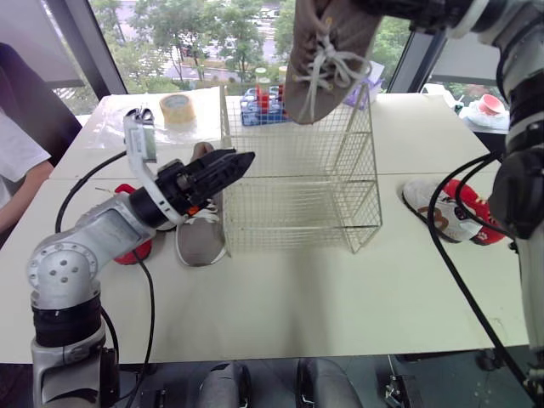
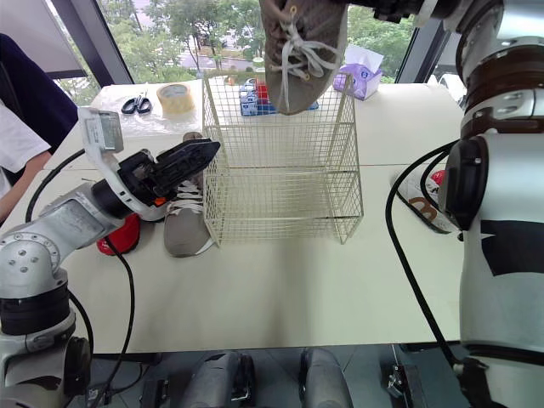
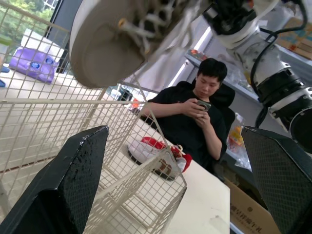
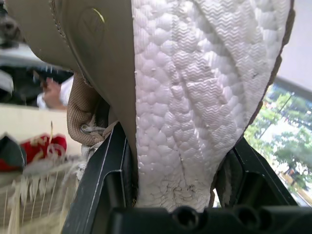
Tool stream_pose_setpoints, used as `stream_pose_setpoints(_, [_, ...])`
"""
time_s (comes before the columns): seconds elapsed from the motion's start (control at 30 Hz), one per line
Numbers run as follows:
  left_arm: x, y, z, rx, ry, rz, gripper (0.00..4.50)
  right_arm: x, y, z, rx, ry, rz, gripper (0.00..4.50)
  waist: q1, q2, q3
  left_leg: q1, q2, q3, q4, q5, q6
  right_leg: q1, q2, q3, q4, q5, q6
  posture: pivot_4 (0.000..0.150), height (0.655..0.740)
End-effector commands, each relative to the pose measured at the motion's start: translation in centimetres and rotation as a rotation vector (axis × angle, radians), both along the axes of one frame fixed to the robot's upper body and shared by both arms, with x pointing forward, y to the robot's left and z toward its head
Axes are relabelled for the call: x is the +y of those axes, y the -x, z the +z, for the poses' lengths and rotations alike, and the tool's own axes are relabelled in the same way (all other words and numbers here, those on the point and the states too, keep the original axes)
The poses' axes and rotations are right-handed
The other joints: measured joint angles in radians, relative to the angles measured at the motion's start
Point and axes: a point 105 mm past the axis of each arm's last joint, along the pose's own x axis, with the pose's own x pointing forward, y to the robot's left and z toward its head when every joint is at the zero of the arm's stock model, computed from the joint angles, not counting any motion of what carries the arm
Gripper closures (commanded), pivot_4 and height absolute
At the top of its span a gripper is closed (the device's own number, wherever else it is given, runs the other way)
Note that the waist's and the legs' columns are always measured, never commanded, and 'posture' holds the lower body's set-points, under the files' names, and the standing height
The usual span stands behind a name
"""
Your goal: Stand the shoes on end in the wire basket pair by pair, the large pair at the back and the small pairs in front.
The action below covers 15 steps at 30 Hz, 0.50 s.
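The right claw (image 4: pixel 180 168) is clamped on the heel end of the large tan knit sneaker with white laces (image 1: pixel 327 59). It holds the sneaker above the open top of the white wire basket (image 1: pixel 297 204), long axis near vertical, toe down. The coming move looks like a straight drop towards the back. The left claw (image 1: pixel 225 167), fingers apart and empty, hangs just beside the basket's left wall, over the matching tan sneaker (image 1: pixel 200 242) on the pale surface (image 1: pixel 280 306).
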Motion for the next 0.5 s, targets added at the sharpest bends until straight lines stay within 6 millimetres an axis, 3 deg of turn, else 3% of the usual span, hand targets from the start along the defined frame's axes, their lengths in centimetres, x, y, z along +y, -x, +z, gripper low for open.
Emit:
stream_pose_setpoints(0.03, [-0.3, 1.0, 1.4, -0.062, 0.013, -0.008, 0.04, -0.3, 0.9, 0.9, -0.057, 0.025, 0.015, 2.76, 0.001, 0.000, 0.000, 0.000, 0.000, 0.000, 0.000, 0.000, 0.000, 0.000, 0.000, 0.000, 0.000, 0.000, 0.000, 0.150, 0.7400])
stream_pose_setpoints(0.17, [-0.4, 1.1, 1.5, -0.069, 0.007, -0.002, 0.04, -0.6, 0.4, -0.9, 0.012, 0.066, 0.029, 2.76, 0.002, 0.000, 0.000, 0.000, 0.000, 0.000, 0.000, 0.000, 0.000, 0.000, 0.000, 0.000, 0.000, 0.000, 0.000, 0.150, 0.7400])
stream_pose_setpoints(0.5, [-0.8, 1.3, 1.9, -0.081, -0.008, -0.001, 0.04, -0.5, -0.6, -3.0, 0.034, 0.127, 0.000, 2.76, 0.002, 0.000, 0.000, 0.000, 0.000, 0.000, 0.000, 0.000, -0.001, 0.000, 0.000, 0.000, 0.000, 0.000, 0.000, 0.150, 0.7400])
